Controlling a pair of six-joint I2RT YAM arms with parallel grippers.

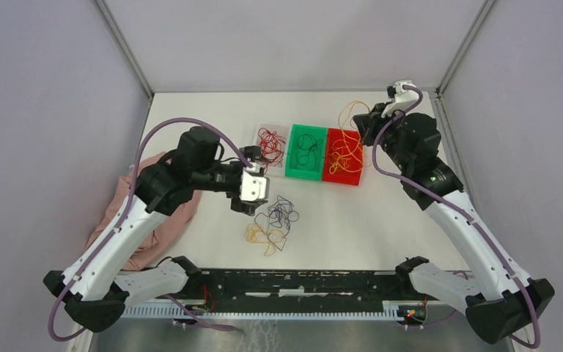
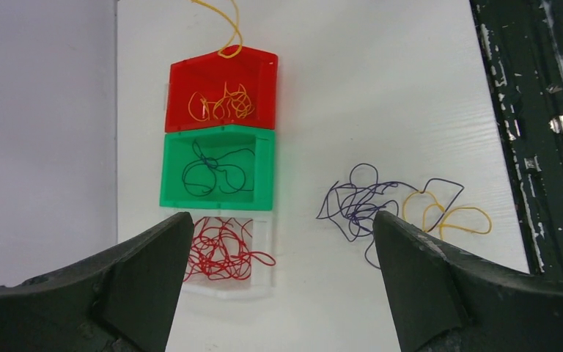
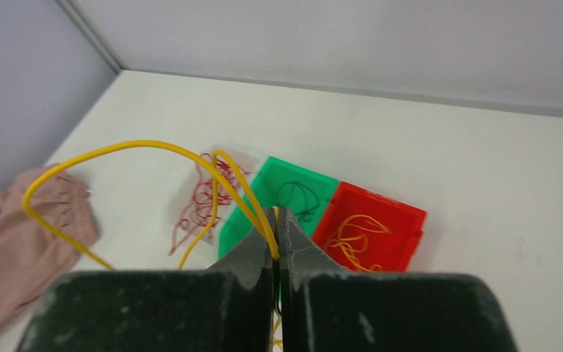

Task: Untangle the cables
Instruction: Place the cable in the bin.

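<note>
Handling these cables calls for a light touch. Each strand looks hair-thin, nearly weightless and springy, so I judge it will curl back, slip from a loose pinch, and drag its neighbours along if pulled fast. The safest hold is probably a free end or an outer loop, away from any crossing. The right gripper [image 3: 276, 211] is closed on a yellow cable [image 3: 139, 144], its jaws pressed flat together with the strand nipped between them. It hangs over the bench [image 1: 381, 220] near the far right corner, just behind the red bin [image 1: 341, 180]. The strand arches out in a wide loop and trails down toward that bin, where more yellow strands lie. The green bin [image 1: 302, 176] beside it holds a dark strand and the clear bin [image 2: 267, 257] holds red ones; the three sit touching in a row toward the middle of the far edge. The left gripper [image 2: 282, 220] is open, jaws spread wide and holding nothing, and hovers left of centre, about midway between the far and near edges. The loose tangle [image 1: 273, 220] lies flat on the bench just beside that gripper, on its right-edge side and not between the jaws. It is made of dark blue cables [image 2: 355, 202] with a yellow-orange cable [image 2: 447, 216] overlapping them on the side facing the near edge. An outer yellow-orange loop looks the easiest place to pinch.
</note>
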